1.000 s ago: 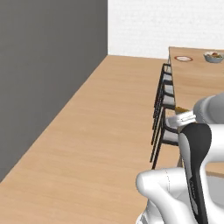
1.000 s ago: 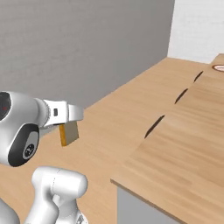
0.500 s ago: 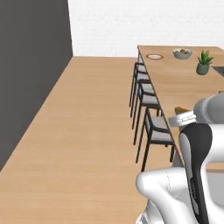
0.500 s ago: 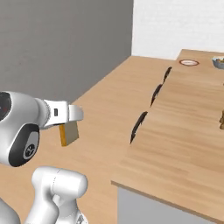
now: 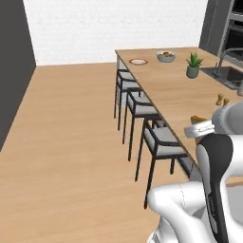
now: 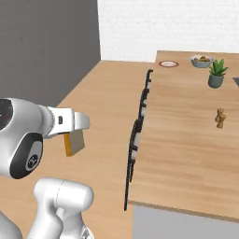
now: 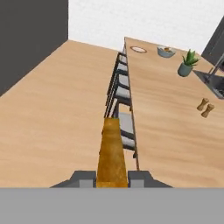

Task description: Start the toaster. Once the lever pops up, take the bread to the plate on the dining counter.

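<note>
Nowhere is writing legible; two-finger gripper (image 7: 112,178) clamped on thin golden-brown bread slice (image 7: 112,153), clear of light-wood dining counter (image 7: 175,118).

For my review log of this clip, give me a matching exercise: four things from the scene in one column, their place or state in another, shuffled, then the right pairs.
Things:
1. bread
2. plate
3. potted plant
4. stools

Places or states:
A. lined up along the dining counter's side
B. held edge-up in the end effector
C. at the counter's far corner, bare
D. between the fruit bowl and the sink

Pairs: 1-B, 2-C, 3-D, 4-A
</note>
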{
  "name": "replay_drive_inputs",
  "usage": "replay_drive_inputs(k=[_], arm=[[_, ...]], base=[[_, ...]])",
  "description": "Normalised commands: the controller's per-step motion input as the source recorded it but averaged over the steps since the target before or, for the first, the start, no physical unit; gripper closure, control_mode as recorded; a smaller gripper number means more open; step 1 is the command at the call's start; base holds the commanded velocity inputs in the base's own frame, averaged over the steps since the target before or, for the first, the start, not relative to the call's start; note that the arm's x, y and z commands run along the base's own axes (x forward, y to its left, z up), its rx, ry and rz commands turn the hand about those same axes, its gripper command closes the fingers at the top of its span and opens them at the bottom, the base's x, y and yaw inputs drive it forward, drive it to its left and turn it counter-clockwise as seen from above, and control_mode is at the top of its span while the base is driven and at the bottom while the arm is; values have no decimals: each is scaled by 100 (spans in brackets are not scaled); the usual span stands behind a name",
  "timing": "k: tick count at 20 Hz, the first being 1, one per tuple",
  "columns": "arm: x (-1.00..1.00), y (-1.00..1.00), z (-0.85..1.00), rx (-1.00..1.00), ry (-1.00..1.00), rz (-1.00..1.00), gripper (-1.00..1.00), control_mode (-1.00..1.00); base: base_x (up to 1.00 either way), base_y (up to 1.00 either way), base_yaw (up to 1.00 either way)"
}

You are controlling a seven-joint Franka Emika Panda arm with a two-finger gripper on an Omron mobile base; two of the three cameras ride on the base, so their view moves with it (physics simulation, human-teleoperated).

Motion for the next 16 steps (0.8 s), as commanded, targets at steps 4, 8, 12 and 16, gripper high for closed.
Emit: replay_drive_inputs(k=[4, 8, 12, 16], arm=[[0, 0, 0, 0, 0, 0, 100, 100], [0, 0, 0, 0, 0, 0, 100, 100], [0, 0, 0, 0, 0, 0, 100, 100], [0, 0, 0, 0, 0, 0, 100, 100]], base=[[100, 100, -31], [94, 100, -22], [99, 100, -24], [100, 100, -33]])
